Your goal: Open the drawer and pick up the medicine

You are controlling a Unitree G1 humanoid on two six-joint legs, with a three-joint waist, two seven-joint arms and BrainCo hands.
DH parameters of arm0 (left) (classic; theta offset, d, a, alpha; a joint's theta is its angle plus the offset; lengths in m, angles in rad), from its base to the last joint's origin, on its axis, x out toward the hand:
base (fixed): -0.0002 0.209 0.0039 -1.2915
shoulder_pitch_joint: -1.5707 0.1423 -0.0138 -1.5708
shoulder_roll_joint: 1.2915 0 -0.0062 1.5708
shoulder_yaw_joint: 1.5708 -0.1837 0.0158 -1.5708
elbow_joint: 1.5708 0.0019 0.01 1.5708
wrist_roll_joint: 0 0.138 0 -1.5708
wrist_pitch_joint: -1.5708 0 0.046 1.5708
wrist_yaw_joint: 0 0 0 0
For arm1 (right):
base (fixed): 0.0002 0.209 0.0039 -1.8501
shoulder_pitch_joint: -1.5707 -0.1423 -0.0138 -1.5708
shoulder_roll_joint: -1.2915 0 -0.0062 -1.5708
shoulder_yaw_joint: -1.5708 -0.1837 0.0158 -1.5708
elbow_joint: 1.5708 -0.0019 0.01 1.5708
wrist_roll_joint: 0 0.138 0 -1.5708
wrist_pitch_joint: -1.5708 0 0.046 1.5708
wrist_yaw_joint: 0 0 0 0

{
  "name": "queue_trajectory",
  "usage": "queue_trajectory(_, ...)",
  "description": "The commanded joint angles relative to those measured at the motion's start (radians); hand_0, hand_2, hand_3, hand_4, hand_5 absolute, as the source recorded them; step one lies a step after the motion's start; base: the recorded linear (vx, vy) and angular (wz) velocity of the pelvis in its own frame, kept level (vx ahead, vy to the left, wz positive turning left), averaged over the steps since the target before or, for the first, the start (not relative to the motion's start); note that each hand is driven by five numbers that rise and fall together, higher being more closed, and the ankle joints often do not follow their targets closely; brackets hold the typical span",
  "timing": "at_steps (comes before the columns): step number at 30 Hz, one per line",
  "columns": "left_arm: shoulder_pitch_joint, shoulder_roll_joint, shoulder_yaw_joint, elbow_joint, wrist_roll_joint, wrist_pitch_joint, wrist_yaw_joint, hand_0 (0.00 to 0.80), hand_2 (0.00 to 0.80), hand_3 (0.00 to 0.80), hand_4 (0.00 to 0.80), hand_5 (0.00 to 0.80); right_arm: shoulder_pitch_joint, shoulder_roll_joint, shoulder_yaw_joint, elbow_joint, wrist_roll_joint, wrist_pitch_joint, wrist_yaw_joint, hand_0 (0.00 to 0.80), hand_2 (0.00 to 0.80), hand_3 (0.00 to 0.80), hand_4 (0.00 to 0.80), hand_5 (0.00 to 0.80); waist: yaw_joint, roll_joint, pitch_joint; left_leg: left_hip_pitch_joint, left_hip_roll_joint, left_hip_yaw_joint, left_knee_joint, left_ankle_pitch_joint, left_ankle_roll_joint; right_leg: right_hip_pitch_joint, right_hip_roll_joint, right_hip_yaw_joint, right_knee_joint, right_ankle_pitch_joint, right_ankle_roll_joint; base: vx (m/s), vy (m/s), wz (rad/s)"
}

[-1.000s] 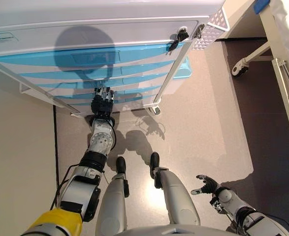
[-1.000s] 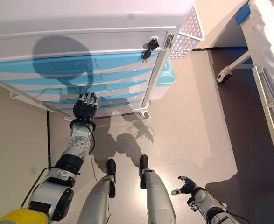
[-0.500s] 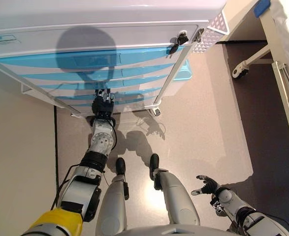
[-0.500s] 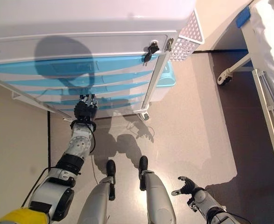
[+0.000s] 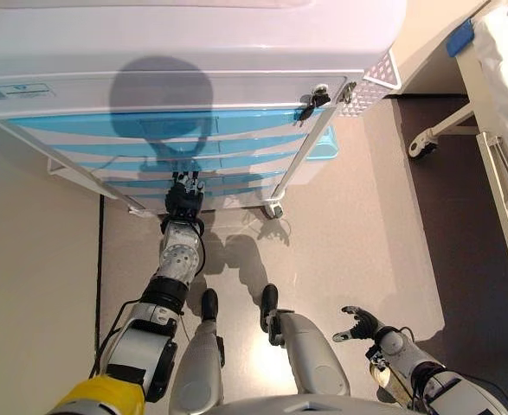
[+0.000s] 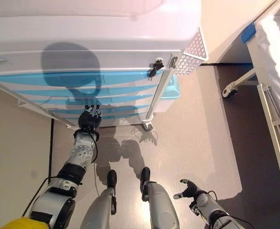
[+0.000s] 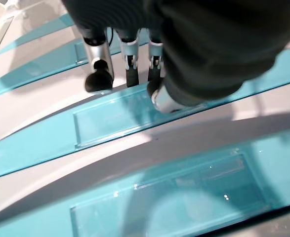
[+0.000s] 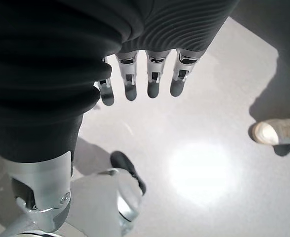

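Note:
A white cart (image 5: 184,52) stands in front of me with a stack of blue drawers (image 5: 158,125), all shut. My left hand (image 5: 183,197) reaches down to one of the lower drawers. Its fingers (image 7: 98,81) are fairly straight, with the dark tips against the lower edge of a blue drawer front (image 7: 120,116). My right hand (image 5: 360,323) hangs low at the right over the floor, its fingers (image 8: 149,84) relaxed and holding nothing. No medicine is visible in any view.
A key bunch (image 5: 311,98) hangs from the cart's lock. A white perforated basket (image 5: 370,76) is fixed to its right side, with a blue bin (image 5: 323,143) below. A bed frame (image 5: 504,164) with a caster (image 5: 421,147) stands at the right. A person's shoe (image 8: 275,132) is near my right hand.
The whole picture has shifted as the camera moved. My left hand stays at the lower drawers, and the right hand has moved a little.

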Motion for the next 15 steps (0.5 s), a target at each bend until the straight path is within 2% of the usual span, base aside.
queue_trajectory(1,-0.12,0.051,0.035,-0.342,0.183,-0.119,-0.249,0.8,0.8,0.8,0.8,0.8,0.067,-0.006,0.026,0.073,-0.016,0.022,-0.012,0.0,0.0,0.0,0.0,0.0,0.056,0.055,-0.165,-0.04,-0.068,-0.023,0.017,0.003,0.054,0.009,-0.002,0.004,0.059,0.027,0.057,0.05,-0.02,0.03)
queue_trajectory(15,0.043,0.017,0.062,-0.377,0.177,-0.081,-0.274,0.8,0.8,0.8,0.8,0.8,0.085,0.012,0.007,0.097,-0.042,0.031,-0.002,0.0,0.0,0.0,0.0,0.0,0.077,0.067,-0.234,0.061,-0.057,-0.046,-0.028,-0.001,0.048,0.135,-0.001,-0.038,-0.022,0.023,0.069,0.049,-0.013,0.07)
